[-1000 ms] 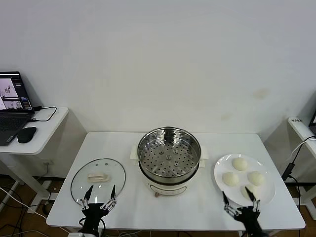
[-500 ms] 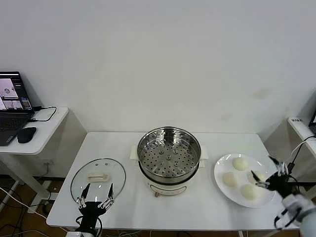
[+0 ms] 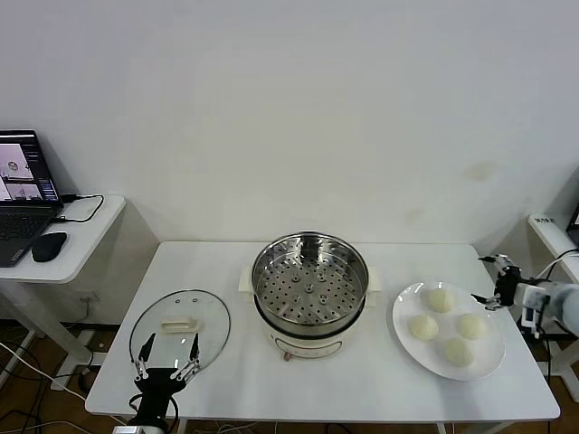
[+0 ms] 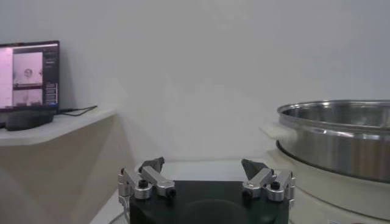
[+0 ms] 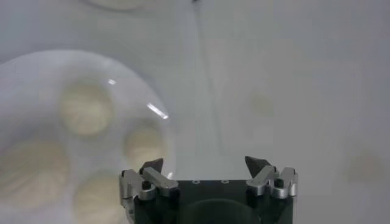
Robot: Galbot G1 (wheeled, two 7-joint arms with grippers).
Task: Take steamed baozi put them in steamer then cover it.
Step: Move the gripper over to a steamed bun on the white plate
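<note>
Four cream-white baozi [image 3: 440, 299] lie on a white plate [image 3: 493, 357] at the table's right; they also show in the right wrist view [image 5: 87, 109]. The steel steamer [image 3: 310, 283] stands open and empty at the table's middle on its white base; its rim shows in the left wrist view [image 4: 341, 135]. The glass cover [image 3: 179, 327] with its cream handle lies flat at the left. My right gripper [image 3: 496, 282] is open and empty, raised just past the plate's right edge. My left gripper [image 3: 166, 355] is open and empty at the table's front edge, over the near rim of the cover.
A side table [image 3: 81, 237] at the far left holds a laptop [image 3: 24, 193] and a mouse [image 3: 48, 245]. Another white stand [image 3: 550, 231] and cables are at the right edge. A white wall is behind.
My right gripper has swung from the table's front edge up and to the right, past the plate's right side. My left gripper has barely moved.
</note>
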